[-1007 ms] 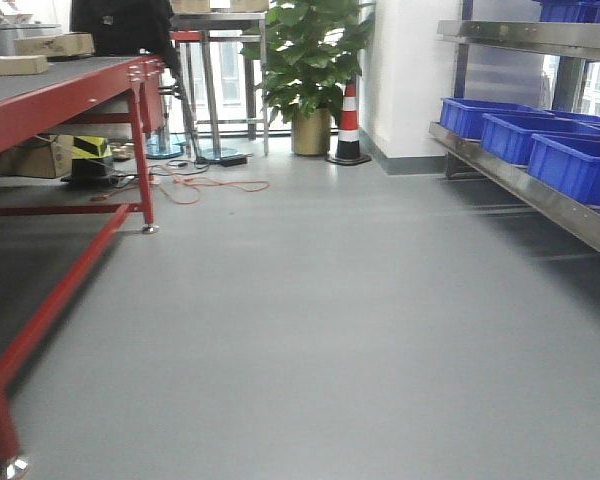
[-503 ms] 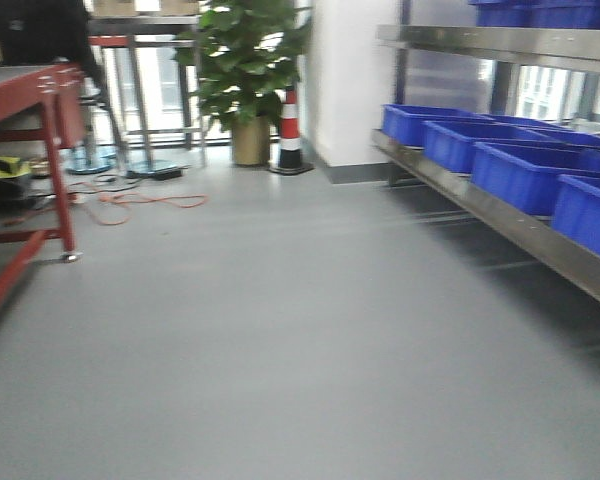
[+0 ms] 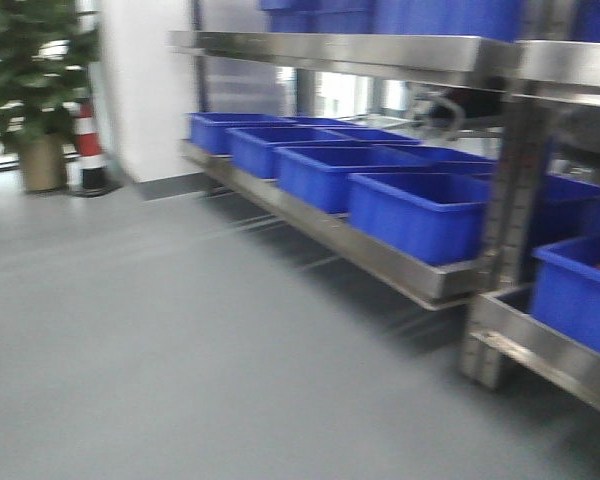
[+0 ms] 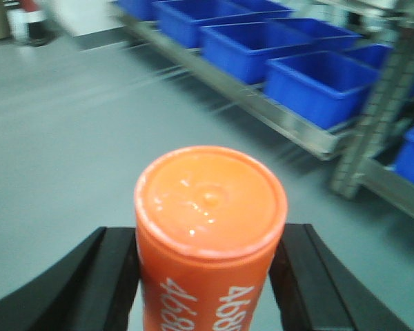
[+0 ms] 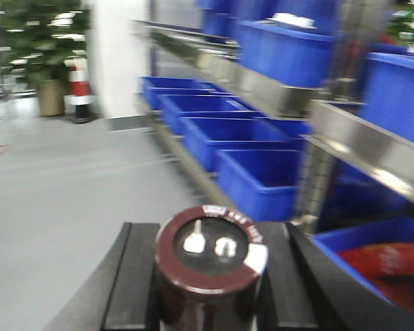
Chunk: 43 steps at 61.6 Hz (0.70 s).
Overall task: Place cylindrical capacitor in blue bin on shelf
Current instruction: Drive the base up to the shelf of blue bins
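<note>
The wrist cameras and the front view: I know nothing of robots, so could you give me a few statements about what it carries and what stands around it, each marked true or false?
1. The left arm's fingers grip an orange cylinder. True.
2. The right arm's fingers are empty. False: they grip the cylindrical capacitor, dark maroon with two metal terminals on top.
3. The bins on the shelf are red. False: they are blue.
4. A striped traffic cone stands beside a potted plant. True.
</note>
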Each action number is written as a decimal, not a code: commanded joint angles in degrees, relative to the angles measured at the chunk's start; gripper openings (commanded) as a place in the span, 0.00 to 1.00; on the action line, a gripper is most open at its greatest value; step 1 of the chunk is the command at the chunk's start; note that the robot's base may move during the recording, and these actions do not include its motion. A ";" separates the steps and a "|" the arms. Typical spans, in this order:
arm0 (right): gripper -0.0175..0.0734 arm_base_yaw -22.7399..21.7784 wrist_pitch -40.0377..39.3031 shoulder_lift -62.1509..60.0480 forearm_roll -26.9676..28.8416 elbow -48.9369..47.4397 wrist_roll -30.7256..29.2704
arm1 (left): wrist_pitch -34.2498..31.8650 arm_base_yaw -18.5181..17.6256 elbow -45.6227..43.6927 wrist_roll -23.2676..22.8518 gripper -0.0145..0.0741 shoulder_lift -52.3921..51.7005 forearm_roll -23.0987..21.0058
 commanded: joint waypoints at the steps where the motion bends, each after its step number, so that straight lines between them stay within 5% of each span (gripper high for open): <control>1: 0.01 0.05 -1.73 -0.04 -0.21 -0.12 -0.27 | -1.14 -0.33 0.05 -0.18 0.04 -0.22 -0.07; 43: 0.01 0.05 -1.83 -0.04 -0.21 -0.12 -0.27 | -1.14 -0.33 0.05 -0.18 0.04 -0.22 -0.07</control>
